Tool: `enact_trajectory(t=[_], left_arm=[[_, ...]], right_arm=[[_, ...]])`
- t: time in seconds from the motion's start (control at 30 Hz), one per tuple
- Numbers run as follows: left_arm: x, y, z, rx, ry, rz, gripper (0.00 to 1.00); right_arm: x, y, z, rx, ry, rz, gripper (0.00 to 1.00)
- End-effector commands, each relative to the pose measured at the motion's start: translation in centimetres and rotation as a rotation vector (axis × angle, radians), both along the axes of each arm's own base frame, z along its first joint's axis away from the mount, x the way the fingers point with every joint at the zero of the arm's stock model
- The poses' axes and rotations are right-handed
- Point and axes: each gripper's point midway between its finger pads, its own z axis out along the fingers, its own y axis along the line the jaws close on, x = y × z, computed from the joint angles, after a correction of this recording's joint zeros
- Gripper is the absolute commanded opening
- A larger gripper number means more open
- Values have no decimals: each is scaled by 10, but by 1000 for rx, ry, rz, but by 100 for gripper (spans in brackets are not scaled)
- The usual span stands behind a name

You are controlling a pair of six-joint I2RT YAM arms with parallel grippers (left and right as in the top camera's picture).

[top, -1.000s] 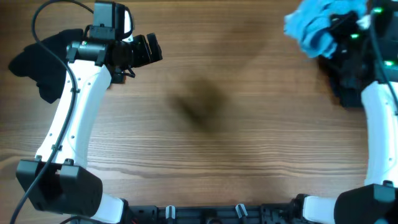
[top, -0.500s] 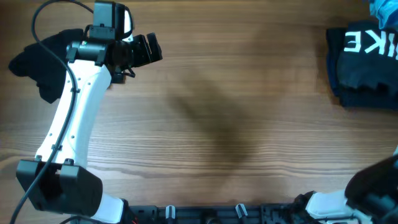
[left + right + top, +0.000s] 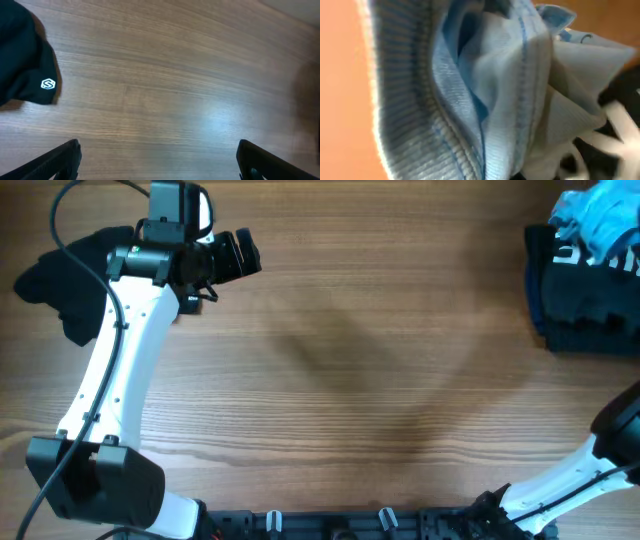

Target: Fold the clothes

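Wooden bench [image 3: 380, 380], grain running left to right. Left arm [image 3: 120, 350] reaches from the near-left edge up to the far-left part of the bench. The left pincer [image 3: 235, 258] points right, spread and holding nothing. In the left wrist view the left pincer [image 3: 157, 147] shows as two dark fingers [image 3: 60, 160] at the lower corners, well apart, with only bare wood between them. A black garment [image 3: 55, 275] lies crumpled at the far-left edge, just beside and partly behind the left arm. The left wrist view shows that black garment [image 3: 20, 55] at upper left, apart from the fingers, with a small white logo [image 3: 48, 84] on its edge. At far right sits a navy garment [image 3: 585, 305], flat and roughly squared, with white lettering [image 3: 568, 252] partly showing. A light blue garment [image 3: 600, 218] is bunched over its far corner and covers some of the lettering; it hangs above, held by the right pincer. Of the right arm [image 3: 600, 465], only a white link at the near-right corner shows overhead before it leaves the view. The right wrist view is filled by the light blue garment [image 3: 470, 90], ribbed knit with stitched seams, very close and partly blurred. Right pincer is behind the cloth, pinching it.
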Motion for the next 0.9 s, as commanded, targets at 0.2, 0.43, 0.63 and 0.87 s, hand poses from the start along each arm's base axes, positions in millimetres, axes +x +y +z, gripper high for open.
enact_trajectory(t=[0.2, 0.43, 0.63, 0.87], left_arm=[[4, 2, 6, 12, -28, -6, 100], [5, 1, 6, 12, -29, -6, 100], [5, -2, 7, 11, -35, -14, 100], [5, -3, 7, 11, -34, -16, 100]], right_arm=[[-34, -43, -61, 218, 274, -230, 4], [-73, -63, -92, 378, 410, -337, 13], [-98, -50, -109, 543, 524, -355, 100], [-127, -46, -55, 531, 514, -421, 100]])
